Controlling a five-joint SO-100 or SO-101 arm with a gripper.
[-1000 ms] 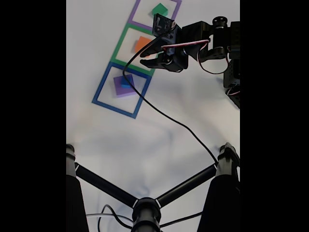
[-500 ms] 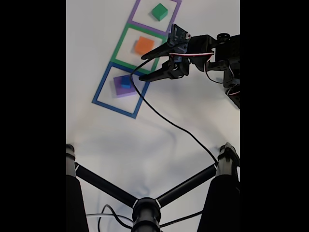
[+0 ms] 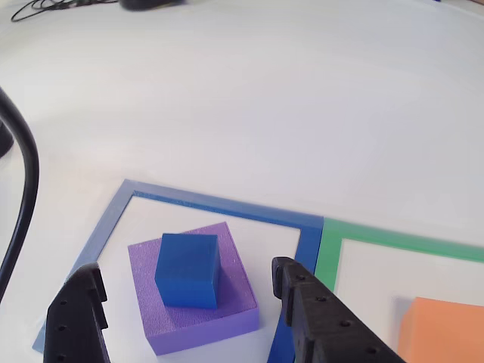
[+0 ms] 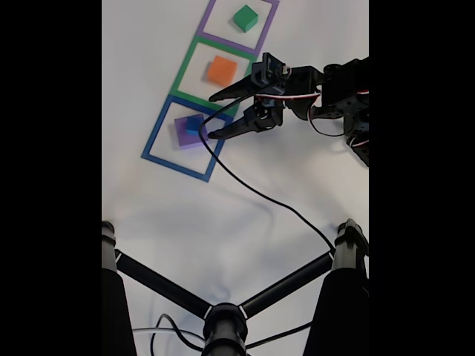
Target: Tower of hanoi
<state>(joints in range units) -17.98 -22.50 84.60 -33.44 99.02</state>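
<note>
The gripper (image 3: 185, 302) is spread wide, holding nothing, before the blue cube (image 3: 187, 268) on the purple slab (image 3: 227, 314); probably light soft foam, best pinched on opposite flat sides.

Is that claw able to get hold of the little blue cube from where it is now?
Probably yes. The gripper is open, a finger on each side of the blue cube, which sits on the purple slab. Nothing lies between them; the black cable trails to the side.
</note>
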